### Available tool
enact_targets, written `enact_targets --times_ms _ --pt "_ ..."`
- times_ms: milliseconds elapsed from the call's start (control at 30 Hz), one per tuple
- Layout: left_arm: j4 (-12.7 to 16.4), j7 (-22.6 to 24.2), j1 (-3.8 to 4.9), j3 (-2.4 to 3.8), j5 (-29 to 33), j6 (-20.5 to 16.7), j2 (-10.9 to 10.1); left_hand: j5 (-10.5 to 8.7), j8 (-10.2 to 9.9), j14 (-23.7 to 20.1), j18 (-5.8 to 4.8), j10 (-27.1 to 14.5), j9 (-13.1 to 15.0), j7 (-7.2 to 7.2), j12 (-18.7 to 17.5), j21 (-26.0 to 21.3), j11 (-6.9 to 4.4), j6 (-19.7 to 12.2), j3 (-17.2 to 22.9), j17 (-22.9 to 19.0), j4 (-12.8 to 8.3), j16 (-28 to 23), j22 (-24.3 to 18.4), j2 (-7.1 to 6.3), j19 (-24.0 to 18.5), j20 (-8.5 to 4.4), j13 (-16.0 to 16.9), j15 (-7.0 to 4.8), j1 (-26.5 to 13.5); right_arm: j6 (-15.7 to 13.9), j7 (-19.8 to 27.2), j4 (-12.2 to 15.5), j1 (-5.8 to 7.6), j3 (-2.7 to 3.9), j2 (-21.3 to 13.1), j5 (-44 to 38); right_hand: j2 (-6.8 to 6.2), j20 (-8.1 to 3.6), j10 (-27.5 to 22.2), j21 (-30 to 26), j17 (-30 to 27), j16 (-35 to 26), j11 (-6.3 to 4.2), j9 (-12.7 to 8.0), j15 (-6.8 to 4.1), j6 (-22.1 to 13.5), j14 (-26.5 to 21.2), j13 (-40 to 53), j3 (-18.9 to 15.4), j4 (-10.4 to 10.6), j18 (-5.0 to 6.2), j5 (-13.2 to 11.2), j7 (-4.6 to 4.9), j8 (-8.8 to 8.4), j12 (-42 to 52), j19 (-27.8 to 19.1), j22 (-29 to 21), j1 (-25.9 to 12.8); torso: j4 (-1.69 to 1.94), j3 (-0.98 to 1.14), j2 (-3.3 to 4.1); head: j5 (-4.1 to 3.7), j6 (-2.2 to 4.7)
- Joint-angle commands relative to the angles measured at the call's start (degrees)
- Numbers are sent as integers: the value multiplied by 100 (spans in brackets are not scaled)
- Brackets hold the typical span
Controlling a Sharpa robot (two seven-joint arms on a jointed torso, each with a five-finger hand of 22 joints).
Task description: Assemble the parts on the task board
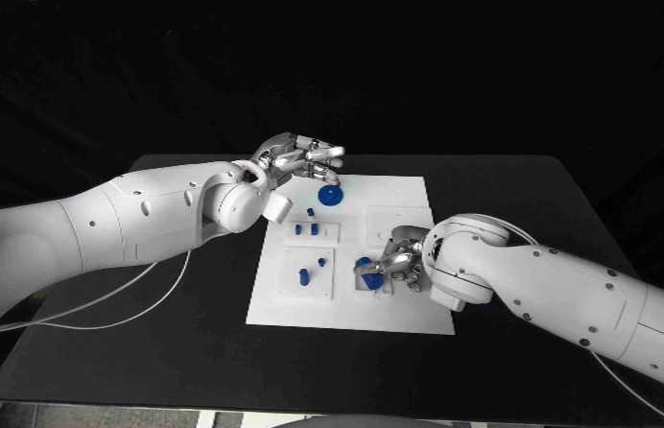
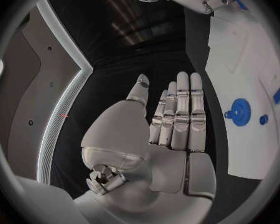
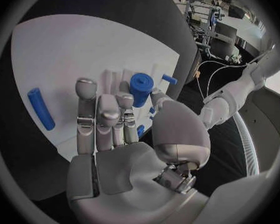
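Note:
The white task board (image 1: 394,198) lies in the middle of the black table. A blue gear (image 1: 329,195) rests on its far left part, also seen as the blue gear (image 2: 239,112) in the left wrist view. My left hand (image 1: 299,159) hovers at the board's far left corner just beyond the gear, fingers (image 2: 180,109) straight and holding nothing. My right hand (image 1: 397,258) is low over the board's near right part. There its thumb and a finger (image 3: 125,102) pinch a tilted blue cylinder (image 3: 140,88), the same blue cylinder (image 1: 368,273) in the head view.
Small blue pegs (image 1: 307,226) stand in a raised plate at the board's left, and more blue pieces (image 1: 304,276) sit in the plate nearer me. A blue bar (image 3: 40,108) lies flat on the board beside my right hand. White cables (image 1: 125,303) trail across the table's left side.

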Motion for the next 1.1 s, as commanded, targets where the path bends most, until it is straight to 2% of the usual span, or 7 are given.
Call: enact_targets --times_ms 33,67,133,200,233,633,1100 --pt "9 19 3 4 -26 89 7 -1 13 -18 -17 -54 -6 8 -8 22 -4 -34 -3 -11 32 -22 -19 -20 10 35 10 30 -49 190 36 9 -49 -37 -12 15 -188 -23 -6 -42 6 -30 38 -9 -18 -44 20 4 -190 102 -76 -6 6 -13 -45 13 375 47 0 6 -1 0 15" --pt "9 18 3 4 -27 91 6 -1 13 -18 -17 -54 -6 8 -8 22 -4 -34 -3 -11 32 -22 -19 -20 10 35 10 30 -49 185 49 16 -50 -37 -20 19 -141 -18 -8 -52 4 -37 41 -2 -16 -49 22 6 -416 183 -73 -4 9 -12 -49 11 373 119 1 7 -1 0 16" --pt "10 17 3 4 -30 94 3 -1 13 -18 -17 -54 -6 8 -8 22 -4 -34 -3 -11 32 -22 -19 -20 10 35 10 30 -49 170 72 38 -53 -37 -41 24 128 0 -12 -58 -2 -43 45 27 -3 -58 27 10 -918 103 -58 11 18 -12 -37 15 374 165 3 7 0 -1 19" --pt "10 16 3 4 -33 95 0 0 14 -18 -17 -55 -6 8 -8 22 -3 -35 -4 -11 31 -23 -21 -24 9 36 10 30 -48 156 94 74 -57 -37 -72 30 493 13 -18 -59 -15 -44 41 85 6 -75 26 1 -1564 -274 -44 111 25 -13 -17 17 376 133 6 3 1 -3 19" --pt "10 16 3 4 -35 95 -1 1 14 -18 -17 -56 -6 8 -8 22 -3 -36 -5 -11 29 -23 -22 -30 9 36 10 30 -46 152 103 97 -58 -37 -90 34 559 15 -23 -65 -18 -38 52 105 2 -81 25 -7 -1686 -328 -40 97 16 -15 -12 20 374 113 5 2 2 -2 15" --pt "-1 22 3 4 -60 101 -6 12 15 -19 -17 -56 -6 8 -8 22 -4 -36 -3 -12 30 -23 -25 -31 8 37 10 30 -46 72 180 337 -63 -12 -304 42 683 16 -18 -52 -36 -28 51 142 -1 -82 23 -21 -2052 -356 -34 32 12 -15 29 28 379 76 2 -3 -1 5 37" --pt "-6 19 3 4 -67 99 -6 20 19 -20 -17 -59 -5 8 -9 25 -2 -36 3 -12 26 -23 -34 -39 8 37 9 31 -45 6 228 578 -63 175 -460 -8 801 15 -16 -33 -40 -24 49 147 -1 -78 20 -25 -2249 -402 -35 32 11 -15 35 32 382 104 -1 0 2 2 58"
